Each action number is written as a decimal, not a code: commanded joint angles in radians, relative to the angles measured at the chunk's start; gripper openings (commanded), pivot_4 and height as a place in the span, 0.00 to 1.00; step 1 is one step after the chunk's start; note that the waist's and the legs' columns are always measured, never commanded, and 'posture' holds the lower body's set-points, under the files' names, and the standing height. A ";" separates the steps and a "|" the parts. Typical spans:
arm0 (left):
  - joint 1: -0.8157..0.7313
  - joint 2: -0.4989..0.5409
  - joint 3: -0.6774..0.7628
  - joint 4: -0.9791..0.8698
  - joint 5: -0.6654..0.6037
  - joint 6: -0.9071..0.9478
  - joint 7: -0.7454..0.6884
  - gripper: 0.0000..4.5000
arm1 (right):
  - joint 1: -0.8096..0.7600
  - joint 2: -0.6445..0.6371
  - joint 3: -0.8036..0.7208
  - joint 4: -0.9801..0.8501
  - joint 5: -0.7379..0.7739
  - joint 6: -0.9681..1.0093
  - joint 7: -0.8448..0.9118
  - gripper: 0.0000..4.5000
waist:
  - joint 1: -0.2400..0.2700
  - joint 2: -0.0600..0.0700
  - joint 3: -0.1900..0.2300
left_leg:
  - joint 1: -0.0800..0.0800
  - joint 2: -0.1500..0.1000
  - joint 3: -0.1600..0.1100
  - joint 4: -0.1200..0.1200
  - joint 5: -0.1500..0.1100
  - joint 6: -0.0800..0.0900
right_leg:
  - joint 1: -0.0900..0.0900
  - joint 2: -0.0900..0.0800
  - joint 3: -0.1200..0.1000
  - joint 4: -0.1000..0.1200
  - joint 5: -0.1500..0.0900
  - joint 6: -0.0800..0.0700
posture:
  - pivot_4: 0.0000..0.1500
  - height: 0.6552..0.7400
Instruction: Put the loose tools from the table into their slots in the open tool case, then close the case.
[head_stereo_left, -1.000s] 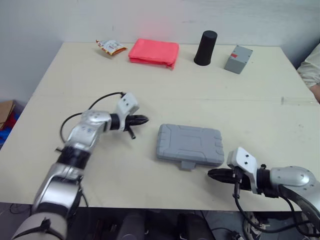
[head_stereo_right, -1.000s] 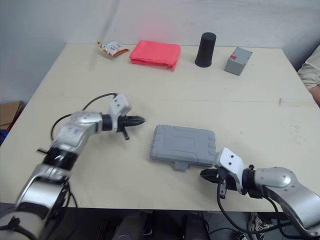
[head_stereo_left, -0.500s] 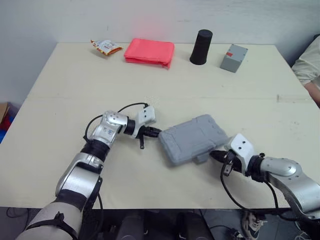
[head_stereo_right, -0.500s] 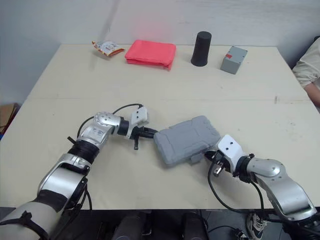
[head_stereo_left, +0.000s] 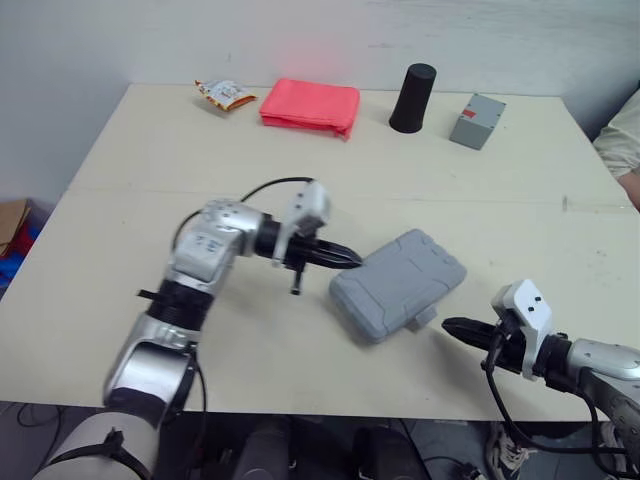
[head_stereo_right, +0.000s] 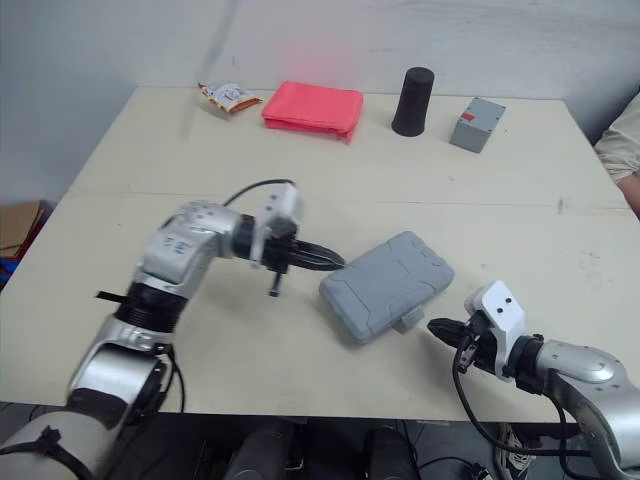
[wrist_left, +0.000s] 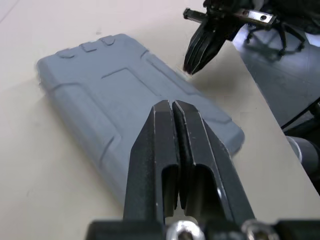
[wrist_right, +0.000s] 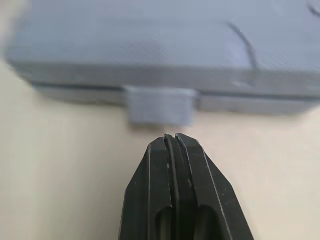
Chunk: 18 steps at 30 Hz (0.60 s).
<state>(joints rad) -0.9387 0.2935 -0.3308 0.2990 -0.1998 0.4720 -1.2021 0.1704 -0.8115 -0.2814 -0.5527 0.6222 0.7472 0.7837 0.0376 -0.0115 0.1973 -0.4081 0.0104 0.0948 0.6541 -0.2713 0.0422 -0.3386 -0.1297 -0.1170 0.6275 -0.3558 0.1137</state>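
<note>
A grey tool case (head_stereo_left: 398, 284) lies closed and skewed near the table's front, its latch tab (wrist_right: 159, 105) facing the front right. My left gripper (head_stereo_left: 354, 261) is shut, its tip over the case's left corner (wrist_left: 120, 100); whether it touches I cannot tell. My right gripper (head_stereo_left: 448, 326) is shut and empty, a short way off the latch, apart from it. In the left wrist view the right gripper (wrist_left: 196, 50) shows beyond the case's far edge. No loose tools are visible.
At the table's far edge lie a snack packet (head_stereo_left: 224, 94), a folded red cloth (head_stereo_left: 309, 105), a black cylinder (head_stereo_left: 411, 98) and a grey box (head_stereo_left: 476, 120). A person's sleeve (head_stereo_left: 624, 140) shows at the right edge. The table's front edge runs close below my right gripper.
The case has turned further and slid slightly right. My left gripper pushed right onto its corner. My right gripper moved right, away from the latch.
</note>
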 joint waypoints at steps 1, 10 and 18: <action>-0.064 -0.064 -0.067 0.150 0.103 -0.098 0.067 0.01 | -0.011 0.007 0.014 -0.020 0.016 0.012 -0.010 0.00 | -0.003 0.000 0.000 | 0.000 0.000 0.001 -0.001 0.000 0.000 | -0.001 0.000 0.000 0.000 0.000 0.000 | 1.00 0.95; -0.050 -0.102 -0.234 0.419 0.317 -0.346 0.070 0.01 | -0.108 0.047 0.116 0.055 -0.035 0.015 -0.060 0.00 | -0.014 -0.003 -0.004 | 0.002 0.001 0.003 -0.003 0.001 -0.001 | -0.002 -0.001 0.000 0.000 0.000 0.000 | 1.00 0.95; -0.021 -0.116 -0.221 0.390 0.313 -0.354 0.062 0.01 | -0.169 0.081 0.204 0.122 -0.105 -0.006 -0.096 0.00 | -0.014 -0.009 -0.015 | 0.003 0.003 0.001 -0.002 0.000 -0.001 | 0.000 -0.004 0.001 -0.002 0.000 -0.001 | 1.00 0.95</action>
<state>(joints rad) -1.0203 0.1654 -0.4828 0.6346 0.0339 0.0825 -1.1165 0.0133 -0.7358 -0.0819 -0.4262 0.5293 0.7626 0.6976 0.0232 -0.0209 0.1824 -0.4051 0.0131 0.0957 0.6517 -0.2712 0.0410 -0.3385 -0.1335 -0.1160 0.6254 -0.3560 0.1131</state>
